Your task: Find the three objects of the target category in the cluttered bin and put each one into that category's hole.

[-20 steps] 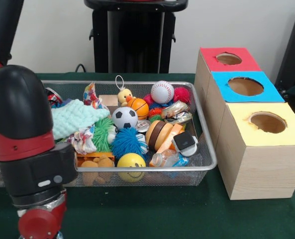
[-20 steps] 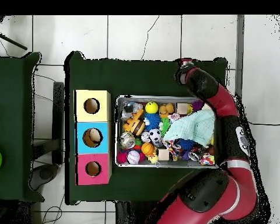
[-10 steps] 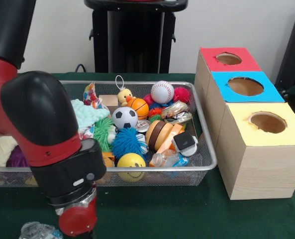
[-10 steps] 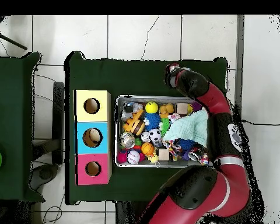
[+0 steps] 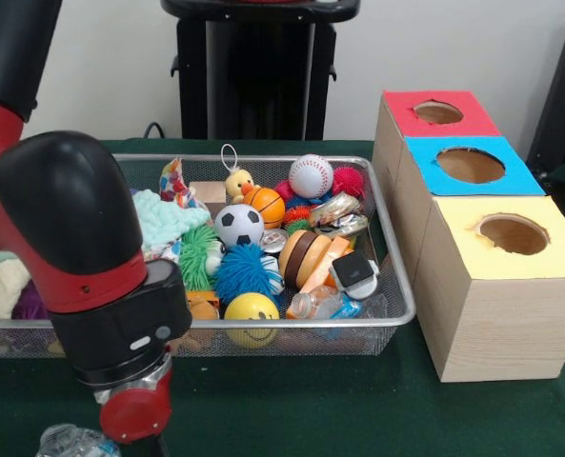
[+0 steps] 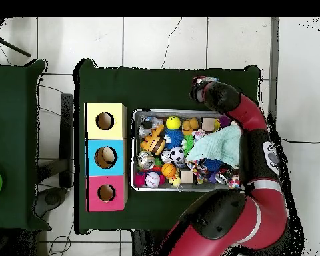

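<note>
From my console, the arm (image 5: pixel 72 276) fills the left of the front view, its wrist hanging over the table (image 5: pixel 358 409) just outside the bin's (image 5: pixel 396 286) near rim. The gripper (image 6: pixel 199 85) sits at the arm's tip in the overhead view, over the green cloth beside the bin; I cannot tell whether it is open or closed. A crumpled clear bottle (image 5: pixel 72 443) lies on the table just left of the gripper in the front view.

The wire bin is packed: a baseball (image 5: pixel 311 175), a soccer ball (image 5: pixel 238 226), a small basketball (image 5: pixel 267 205), a yellow smiley ball (image 5: pixel 252 309), a blue fuzzy ball (image 5: pixel 246 271), a duck (image 5: pixel 238 183) and a mint cloth (image 5: pixel 163 221) toward the arm's side.

Beside the bin's other end stand three boxes in a row, each with a round hole on top: red (image 5: pixel 439 112), blue (image 5: pixel 470 164) and yellow (image 5: pixel 511 233). The category's three objects cannot be singled out.
</note>
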`<act>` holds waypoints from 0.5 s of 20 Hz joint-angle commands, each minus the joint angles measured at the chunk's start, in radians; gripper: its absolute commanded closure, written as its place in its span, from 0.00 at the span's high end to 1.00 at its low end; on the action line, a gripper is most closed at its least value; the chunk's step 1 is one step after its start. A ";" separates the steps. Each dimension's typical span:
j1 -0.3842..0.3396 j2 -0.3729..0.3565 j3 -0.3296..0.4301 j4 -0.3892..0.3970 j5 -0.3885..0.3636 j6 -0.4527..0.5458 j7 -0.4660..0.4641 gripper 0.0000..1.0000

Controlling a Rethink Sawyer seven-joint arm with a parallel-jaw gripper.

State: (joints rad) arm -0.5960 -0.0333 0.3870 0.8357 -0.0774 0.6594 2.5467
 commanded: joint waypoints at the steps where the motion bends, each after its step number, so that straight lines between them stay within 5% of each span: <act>1: -0.002 -0.007 -0.090 -0.035 -0.103 0.013 -0.106 0.00; 10: 0.015 -0.030 -0.146 -0.010 -0.146 -0.045 -0.049 0.00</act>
State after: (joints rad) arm -0.5759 -0.0510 0.3274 0.8144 -0.1429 0.6588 2.5467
